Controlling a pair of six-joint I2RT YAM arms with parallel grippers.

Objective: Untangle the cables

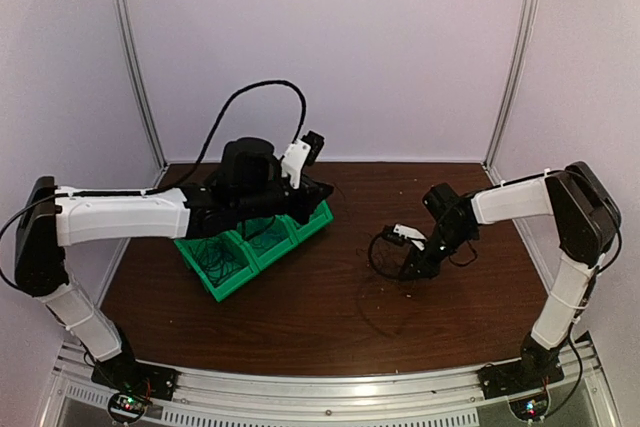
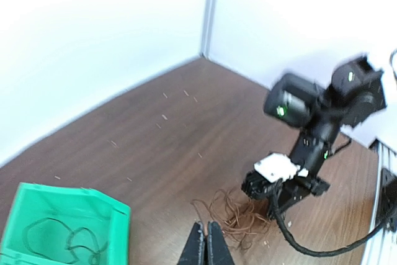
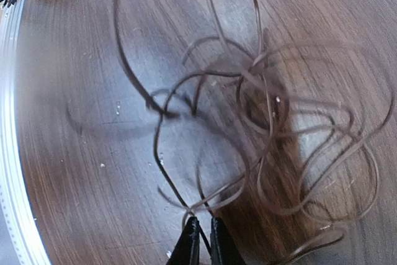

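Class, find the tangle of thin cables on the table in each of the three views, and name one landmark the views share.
Top external: the tangle of cables is right of centre, at the right gripper.
Left wrist: low and right of centre, beside that gripper.
Right wrist: it fills most of the picture, above the gripper.
Shared landmark: the right gripper.

White arm links (image 1: 120, 217), black joints (image 1: 248, 162), black cables (image 1: 225, 112)
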